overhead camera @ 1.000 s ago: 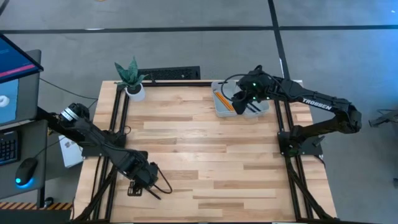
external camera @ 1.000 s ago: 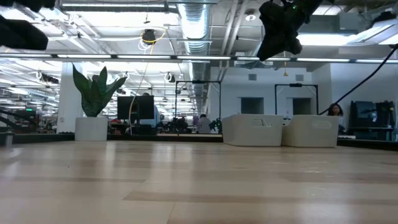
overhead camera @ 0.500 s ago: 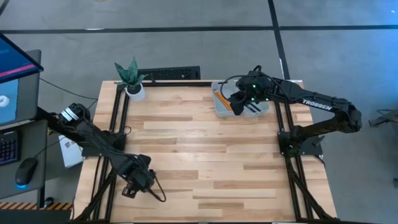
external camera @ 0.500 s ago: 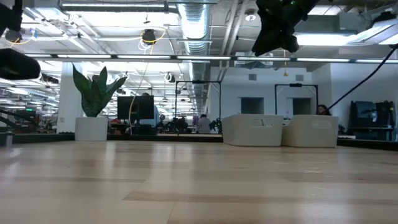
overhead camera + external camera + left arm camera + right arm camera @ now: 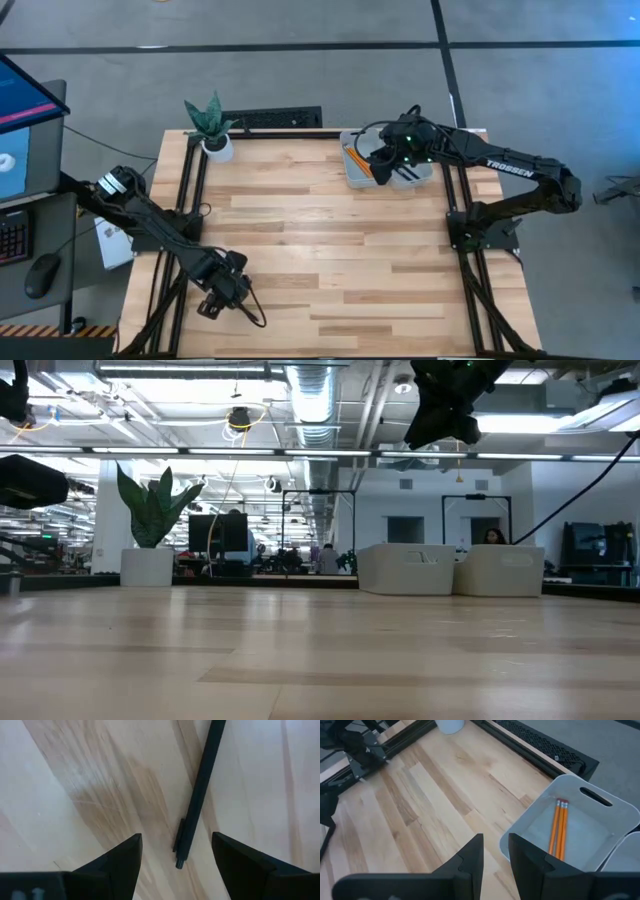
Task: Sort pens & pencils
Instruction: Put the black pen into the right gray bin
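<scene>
A black pen (image 5: 199,795) lies flat on the wooden table near its front left corner. My left gripper (image 5: 176,840) points down over it, open. Its fingers (image 5: 125,857) stand on either side of the pen's near end without touching it. In the high view the gripper (image 5: 222,290) hides the pen. Orange pencils (image 5: 559,827) lie side by side in a white bin (image 5: 600,820) at the far right. My right gripper (image 5: 496,852) hovers above that bin's near edge (image 5: 385,160), its fingers a narrow gap apart with nothing between them.
A second white bin (image 5: 418,172) stands right of the first (image 5: 352,165); my right gripper partly covers it. A potted plant (image 5: 212,128) stands at the far left corner. Bare wood (image 5: 330,240) spreads between the two arms. A person shows in the room behind.
My left gripper has come down toward the table near the front left corner, shifting slightly toward the left edge and rolling about its own axis. It has stayed open.
</scene>
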You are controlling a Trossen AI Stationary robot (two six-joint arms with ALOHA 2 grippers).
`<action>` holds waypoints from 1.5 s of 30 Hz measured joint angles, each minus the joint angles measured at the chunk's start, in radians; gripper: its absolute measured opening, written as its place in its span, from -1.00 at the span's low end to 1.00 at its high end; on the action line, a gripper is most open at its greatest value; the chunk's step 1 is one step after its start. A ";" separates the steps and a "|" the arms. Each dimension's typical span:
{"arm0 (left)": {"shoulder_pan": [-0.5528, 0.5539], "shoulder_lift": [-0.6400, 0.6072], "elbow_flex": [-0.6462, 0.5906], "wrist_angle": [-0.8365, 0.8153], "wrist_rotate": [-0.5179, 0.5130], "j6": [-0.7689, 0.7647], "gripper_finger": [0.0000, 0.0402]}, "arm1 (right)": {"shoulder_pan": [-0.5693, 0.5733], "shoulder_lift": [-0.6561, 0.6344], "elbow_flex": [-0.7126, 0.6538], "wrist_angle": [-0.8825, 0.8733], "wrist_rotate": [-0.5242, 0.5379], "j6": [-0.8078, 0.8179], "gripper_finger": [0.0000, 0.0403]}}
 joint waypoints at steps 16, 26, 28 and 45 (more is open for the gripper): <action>-0.021 0.000 -0.034 0.059 -0.022 -0.027 0.15 | 0.000 0.000 0.000 0.002 0.000 0.017 -0.44; -0.075 0.009 -0.034 0.064 -0.085 -0.068 0.15 | -0.001 0.000 0.000 0.002 0.000 0.052 -0.44; -0.076 0.036 -0.034 0.067 -0.077 -0.076 0.15 | -0.001 0.000 0.000 0.002 0.000 0.053 -0.44; -0.079 0.141 -0.010 0.057 -0.112 -0.055 0.11 | -0.001 0.000 0.000 0.002 0.001 0.054 -0.44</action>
